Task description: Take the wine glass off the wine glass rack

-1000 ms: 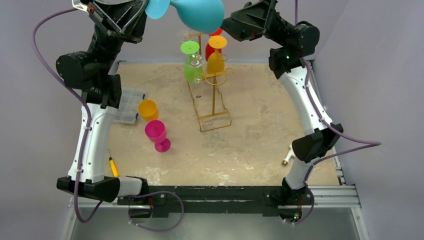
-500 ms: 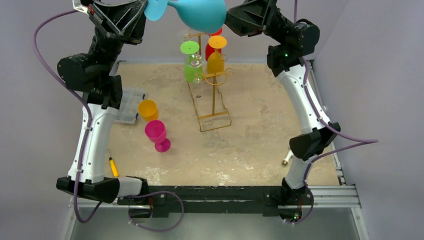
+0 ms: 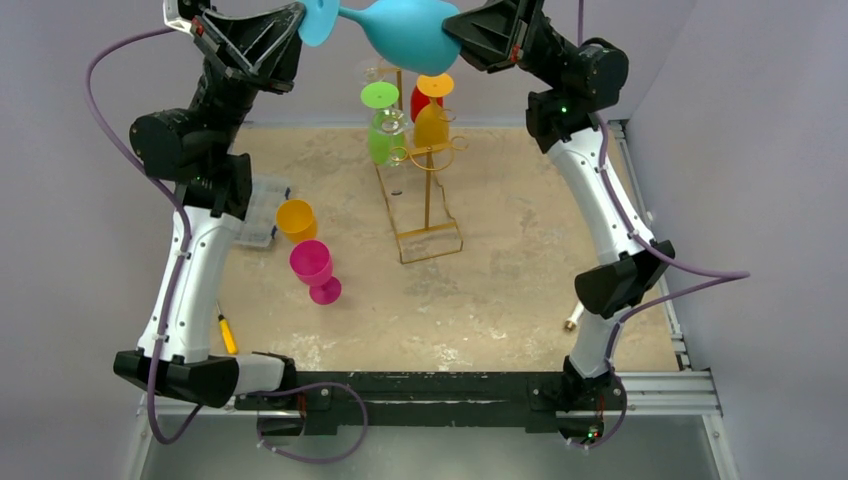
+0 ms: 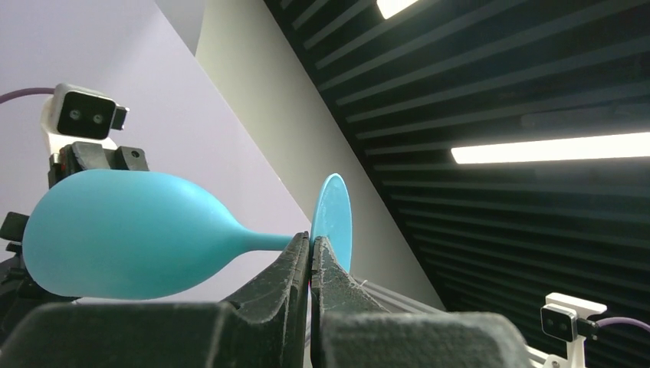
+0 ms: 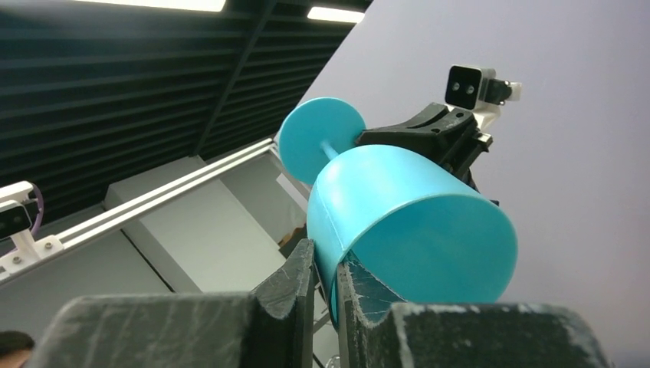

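Note:
A teal wine glass (image 3: 405, 30) hangs on its side high over the back of the table, held between both arms. My left gripper (image 3: 303, 25) is shut on its thin stem right next to the round foot (image 4: 333, 222); the bowl (image 4: 130, 238) points away to the left in the left wrist view. My right gripper (image 5: 326, 264) is shut on the bowl's rim (image 5: 337, 230), one finger inside and one outside. Below stands the gold wine glass rack (image 3: 428, 195), with green (image 3: 380, 135), orange (image 3: 432, 120) and red (image 3: 424, 98) glasses hanging upside down from it.
A pink wine glass (image 3: 315, 270) and an orange cup (image 3: 296, 218) stand left of the rack, beside a clear plastic box (image 3: 258, 205). A yellow-handled screwdriver (image 3: 228, 333) lies near the left arm's base, and a small white piece (image 3: 574, 320) lies by the right arm.
My right gripper has shut on the bowl's rim. The teal glass has shifted a little to the right and levelled out, and the left arm moved with it, while the right arm moved slightly left.

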Action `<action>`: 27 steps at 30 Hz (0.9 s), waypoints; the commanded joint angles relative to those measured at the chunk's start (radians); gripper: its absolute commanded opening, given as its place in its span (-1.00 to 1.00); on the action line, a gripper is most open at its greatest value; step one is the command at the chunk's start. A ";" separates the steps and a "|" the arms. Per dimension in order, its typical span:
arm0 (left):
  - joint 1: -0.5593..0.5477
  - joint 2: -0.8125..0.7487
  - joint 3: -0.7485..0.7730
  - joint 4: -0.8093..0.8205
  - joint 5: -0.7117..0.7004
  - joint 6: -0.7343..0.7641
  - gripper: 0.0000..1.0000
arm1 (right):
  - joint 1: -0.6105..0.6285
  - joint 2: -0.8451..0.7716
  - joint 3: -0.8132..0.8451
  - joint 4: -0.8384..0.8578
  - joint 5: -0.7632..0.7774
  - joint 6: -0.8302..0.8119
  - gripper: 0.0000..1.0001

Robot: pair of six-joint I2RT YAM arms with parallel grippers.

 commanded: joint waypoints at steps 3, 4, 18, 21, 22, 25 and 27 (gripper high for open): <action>-0.005 -0.037 -0.036 0.060 -0.037 -0.010 -0.92 | 0.009 -0.026 0.032 0.027 0.020 -0.009 -1.00; -0.005 -0.038 -0.039 0.060 -0.043 -0.010 -0.79 | 0.009 -0.027 0.026 0.028 0.020 -0.009 -1.00; 0.032 -0.108 0.051 -0.438 0.109 0.346 0.80 | 0.005 -0.076 0.013 -0.092 -0.035 -0.111 -1.00; 0.037 -0.125 0.149 -0.744 0.110 0.571 0.80 | 0.002 -0.112 0.010 -0.234 -0.052 -0.222 -1.00; 0.037 -0.127 0.173 -0.816 0.102 0.623 0.79 | 0.004 -0.122 0.009 -0.289 -0.053 -0.264 -1.00; 0.037 -0.138 0.178 -0.879 0.088 0.679 0.78 | 0.002 -0.140 0.007 -0.419 -0.061 -0.351 -1.00; 0.037 -0.140 0.185 -0.915 0.087 0.711 0.79 | 0.001 -0.146 -0.002 -0.426 -0.060 -0.356 -1.00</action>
